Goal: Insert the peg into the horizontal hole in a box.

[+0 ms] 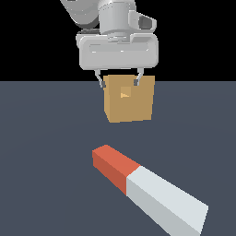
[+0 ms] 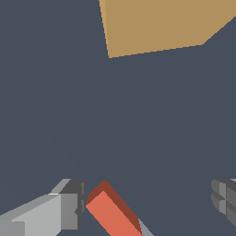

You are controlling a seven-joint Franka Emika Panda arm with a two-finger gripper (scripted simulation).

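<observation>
The peg point(image 1: 147, 186) lies flat on the dark floor in the near part of the exterior view, its red-orange end pointing toward the box and its pale white-grey length running to the exterior view's lower right. The tan box point(image 1: 129, 99) stands farther back, with the small square hole point(image 1: 125, 93) in its facing side. My gripper point(image 1: 118, 82) hangs open high above the floor and holds nothing. In the wrist view, the red end of the peg point(image 2: 113, 212) shows below and between the spread fingers point(image 2: 69, 205), nearer one of them, and the box point(image 2: 156, 23) lies beyond.
Apart from these, only the flat dark grey floor point(image 1: 46, 138) is in view, with a black background behind it.
</observation>
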